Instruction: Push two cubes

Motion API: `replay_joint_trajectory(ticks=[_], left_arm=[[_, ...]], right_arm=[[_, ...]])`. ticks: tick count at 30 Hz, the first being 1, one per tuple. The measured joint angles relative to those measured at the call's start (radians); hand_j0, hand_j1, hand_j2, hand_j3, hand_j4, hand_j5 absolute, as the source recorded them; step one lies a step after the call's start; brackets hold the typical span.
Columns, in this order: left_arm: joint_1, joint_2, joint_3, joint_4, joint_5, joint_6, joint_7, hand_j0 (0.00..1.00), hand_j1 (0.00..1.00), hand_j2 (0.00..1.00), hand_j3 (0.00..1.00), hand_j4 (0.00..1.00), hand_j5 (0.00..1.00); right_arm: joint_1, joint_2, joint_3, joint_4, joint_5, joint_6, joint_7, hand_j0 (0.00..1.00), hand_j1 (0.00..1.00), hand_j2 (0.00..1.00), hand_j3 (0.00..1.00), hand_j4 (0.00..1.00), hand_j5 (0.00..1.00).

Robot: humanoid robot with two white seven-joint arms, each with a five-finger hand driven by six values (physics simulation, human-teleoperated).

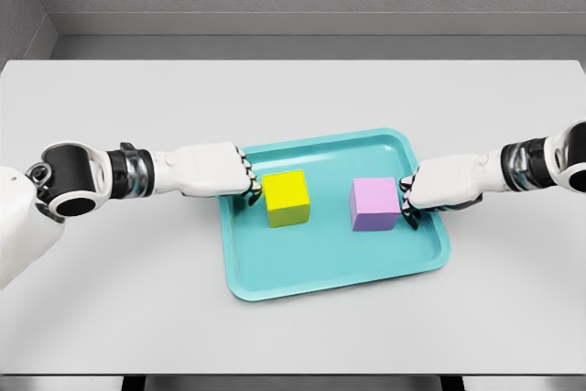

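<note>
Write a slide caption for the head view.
Both hands, left and right, press yellow cube and purple cube inward on tray.

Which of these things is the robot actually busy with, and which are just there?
In use: yellow cube, touched by left hand; purple cube, touched by right hand. The cubes sit apart.

Just there: teal tray beneath the cubes; white table.

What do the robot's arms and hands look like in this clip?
Both arms are glossy white shells with black and grey ringed wrist joints. The left arm shows a round black-and-white elbow joint. The left hand and right hand have smooth white backs and white segmented fingers with dark gaps at the knuckles. No cables or markings show.
</note>
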Motion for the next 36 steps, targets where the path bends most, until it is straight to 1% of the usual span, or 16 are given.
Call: replay_joint_trajectory(ticks=[14,22,36], left_arm=[[-0.002,-0.001,-0.005,-0.004,-0.007,-0.002,0.000,0.46,0.46,0.46,0.46,0.46,0.46],[0.006,-0.002,-0.006,-0.017,-0.033,-0.002,0.000,0.46,0.46,0.46,0.46,0.46,0.46],[0.008,-0.010,-0.007,0.001,-0.043,-0.002,0.000,0.46,0.46,0.46,0.46,0.46,0.46]], right_arm=[[-0.023,0.013,0.004,-0.005,-0.002,-0.004,0.007,0.48,0.48,0.48,0.48,0.48,0.48],[-0.031,0.024,0.001,-0.012,0.031,-0.004,0.001,0.48,0.48,0.48,0.48,0.48,0.48],[-0.038,0.058,0.008,-0.014,0.036,-0.002,0.001,0.48,0.48,0.48,0.48,0.48,0.48]])
